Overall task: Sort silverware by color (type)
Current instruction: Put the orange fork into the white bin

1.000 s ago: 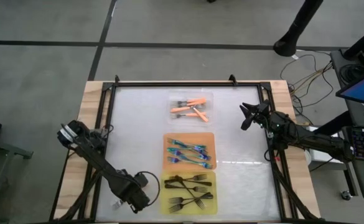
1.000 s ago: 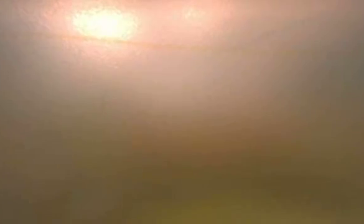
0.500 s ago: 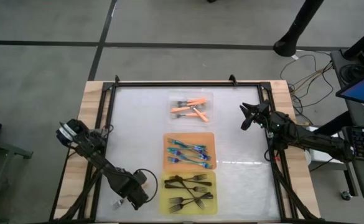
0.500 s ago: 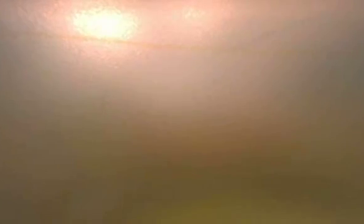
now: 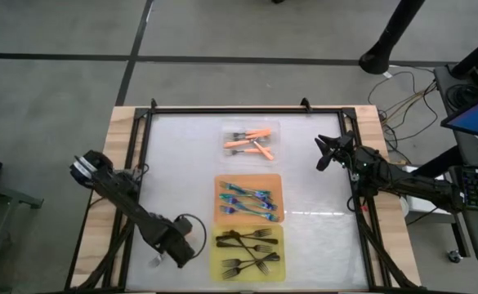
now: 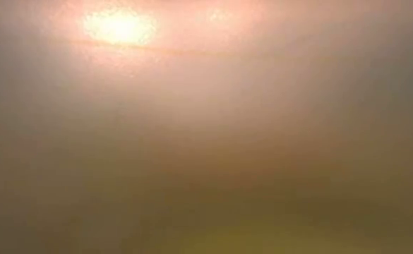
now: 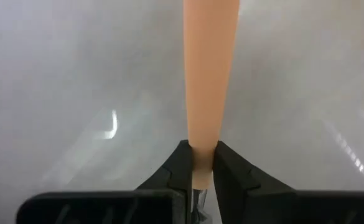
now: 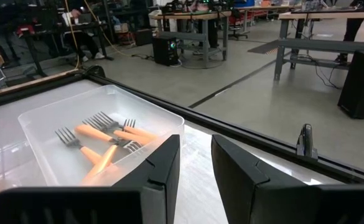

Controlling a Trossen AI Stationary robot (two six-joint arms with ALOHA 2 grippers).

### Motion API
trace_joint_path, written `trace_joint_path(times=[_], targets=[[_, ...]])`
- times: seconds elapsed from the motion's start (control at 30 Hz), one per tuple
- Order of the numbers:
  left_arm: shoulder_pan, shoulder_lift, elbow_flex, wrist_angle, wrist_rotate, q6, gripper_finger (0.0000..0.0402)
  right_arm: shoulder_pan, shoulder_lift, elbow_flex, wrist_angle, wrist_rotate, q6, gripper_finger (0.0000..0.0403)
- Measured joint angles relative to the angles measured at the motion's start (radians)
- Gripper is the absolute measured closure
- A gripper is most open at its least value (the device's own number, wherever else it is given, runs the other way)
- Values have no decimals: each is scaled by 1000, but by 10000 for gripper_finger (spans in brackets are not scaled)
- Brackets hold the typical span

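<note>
- Since the earlier frames the left arm has swung slightly toward the yellow tray (image 5: 218, 255); its gripper (image 5: 191, 251) now sits just beside that tray's left edge. The right arm has not moved.
- Table (image 5: 181, 163): white top in a black frame on a wooden base. Three trays lie in a column down its middle.
- Clear tray (image 5: 229, 131), farthest: orange forks (image 5: 252, 143) inside. The right wrist view shows them lying loosely crossed (image 8: 107, 140).
- Orange tray (image 5: 220, 181), middle: teal forks (image 5: 247, 200) inside.
- Yellow tray, nearest: black forks (image 5: 251, 249) inside.
- Left gripper: fingers (image 7: 178, 168) clenched on the end of one orange fork (image 7: 210, 74); the handle runs straight out ahead between them, over bare white table. This fork is well apart from the clear tray.
- Right gripper (image 5: 324, 153): over the table's right side, near the frame, level with the clear tray. Fingers (image 8: 163, 165) parted, nothing between them.
- Room: grey floor with dark seams; cables and a monitor beside the table's right side; workbenches beyond.
- Low view: an orange-brown haze, nothing legible.
</note>
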Motion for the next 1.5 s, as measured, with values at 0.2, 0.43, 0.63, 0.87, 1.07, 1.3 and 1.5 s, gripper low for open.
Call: trace_joint_path(times=[0.2, 0.43, 0.63, 0.87, 1.07, 1.3, 1.5], targets=[[85, -126, 3, -51, -237, 119, 378, 0, 0, 0, 0, 0, 0, 319], [254, -154, 95, -39, -562, 455, 378, 0, 0, 0, 0, 0, 0, 319], [341, -112, 236, -48, -663, 698, 378, 0, 0, 0, 0, 0, 0, 319], [421, -40, 358, -43, -949, 954, 378, 0, 0, 0, 0, 0, 0, 319], [530, 43, 409, 9, -1097, 1184, 378, 0, 0, 0, 0, 0, 0, 319], [660, 154, 432, 202, -1073, 1461, 368, 0, 0, 0, 0, 0, 0, 319], [733, 252, 434, 423, -1000, 1760, 359, 0, 0, 0, 0, 0, 0, 319]])
